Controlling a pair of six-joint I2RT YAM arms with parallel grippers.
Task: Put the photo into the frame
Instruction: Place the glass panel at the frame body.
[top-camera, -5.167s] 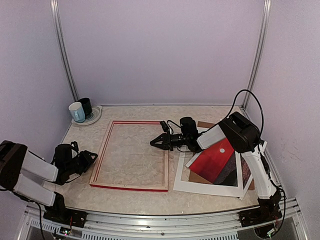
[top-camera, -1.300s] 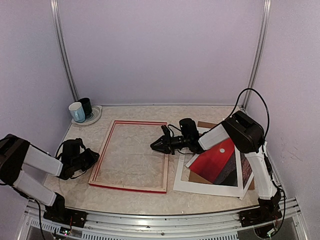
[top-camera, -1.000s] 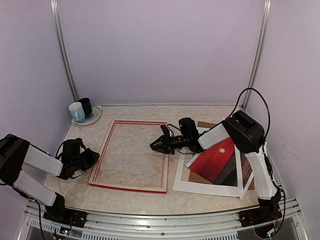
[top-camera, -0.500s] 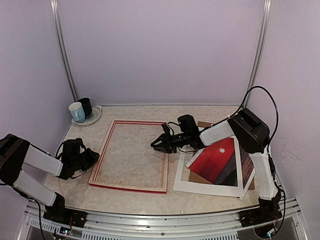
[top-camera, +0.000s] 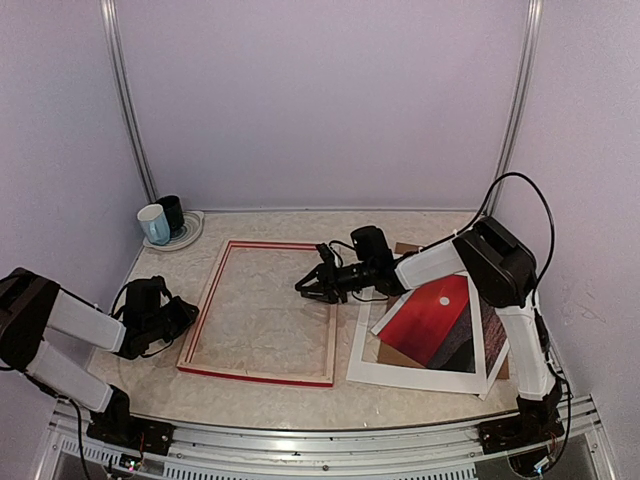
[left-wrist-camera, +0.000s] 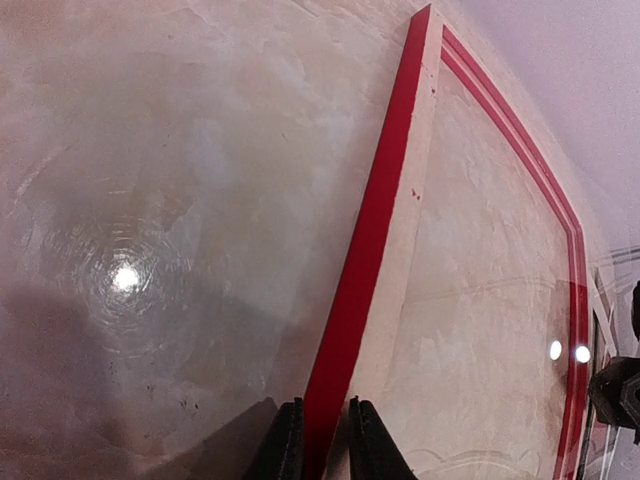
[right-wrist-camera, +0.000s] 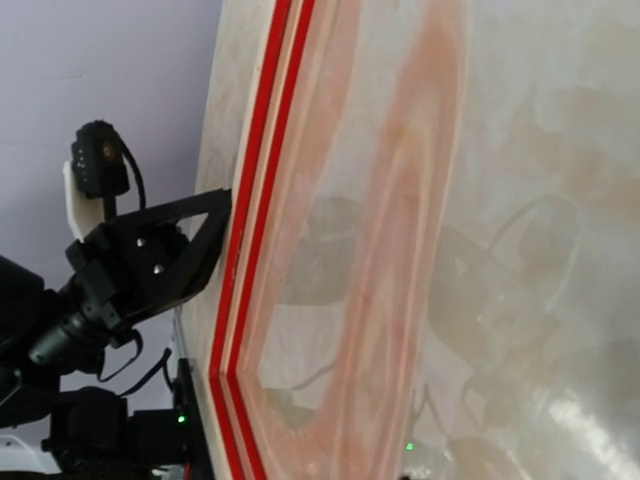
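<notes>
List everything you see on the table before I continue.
frame: 1, red face, pale wood sides, centre-left
photo: 1, red sunset, right, partly under mat
mat: 1, white, right of frame
backing board: 1, brown, under mat
blue mug: 1, pale blue, far-left corner on plate
dark mug: 1, black, same plate
plate: 1, pale, far-left corner
left hand: 1, black, clamped on frame's left rail
right hand: 1, black, open over frame's right rail

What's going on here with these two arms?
The left arm has its jaws closed on the left rail of the frame, which lies flat on the table. The right arm holds its jaws over the frame's right rail, slightly parted and empty. The photo lies to the right partly under a white mat, not yet in the frame.
</notes>
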